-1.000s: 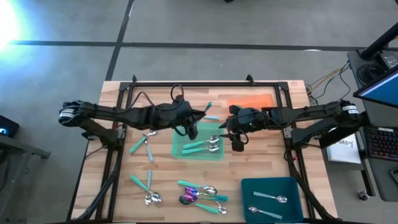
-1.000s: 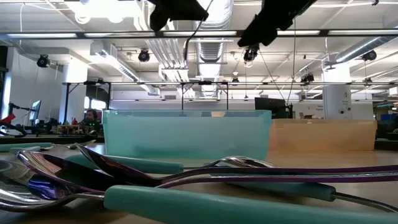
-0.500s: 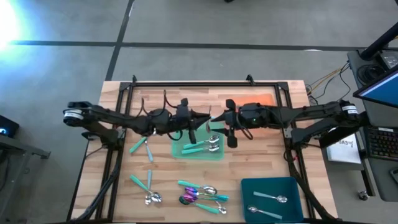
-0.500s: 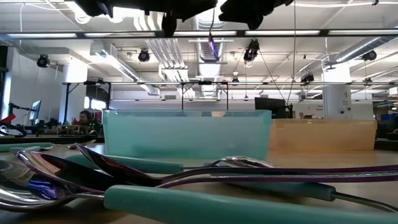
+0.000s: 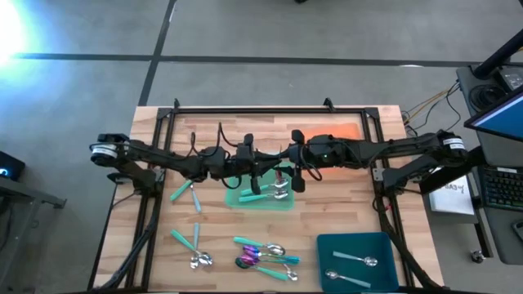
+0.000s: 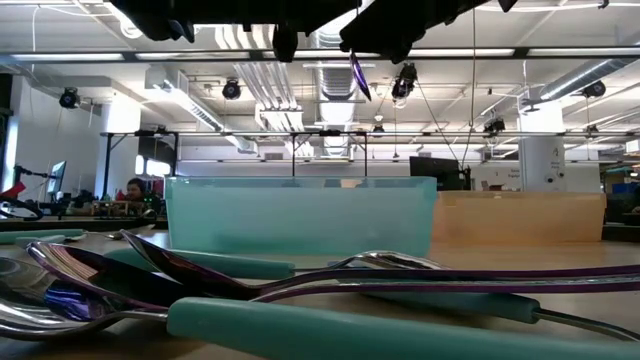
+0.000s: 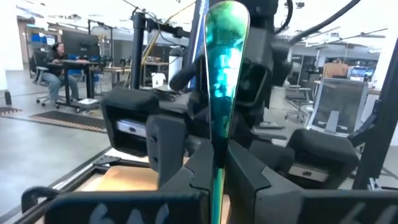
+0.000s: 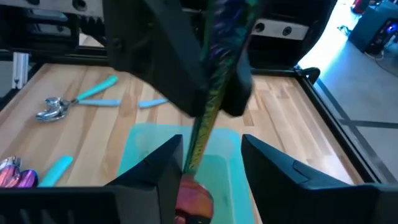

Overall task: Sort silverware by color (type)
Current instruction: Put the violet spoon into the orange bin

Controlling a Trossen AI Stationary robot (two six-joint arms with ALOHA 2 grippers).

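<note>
- Iridescent purple-green utensil [image 7: 219,81], slim and shiny: clamped upright in the left claw [image 7: 214,165], above the pale green tray [image 5: 245,198] at the centre of the wooden surface [image 5: 343,212].
- Right claw [image 8: 208,162]: fingers apart, one on each side of the same utensil; whether they touch it cannot be told. Both claws meet over the tray's 12 o'clock edge in the high view.
- Pale green tray: holds two teal-handled silver spoons [image 5: 274,190].
- Flat orange tray [image 5: 347,131]: at 1 o'clock of the green tray, partly under the right arm.
- Dark teal tray [image 5: 357,243]: at 5 o'clock on the surface, carrying two silver spoons [image 5: 357,260].
- Loose cluster of teal-handled and purple-headed spoons [image 5: 265,255]: at 6 o'clock of the green tray, lying on the wood.
- Further teal-handled pieces [image 5: 189,193]: at 9 o'clock of the green tray, and another pair [image 5: 194,247] at 7 o'clock.
</note>
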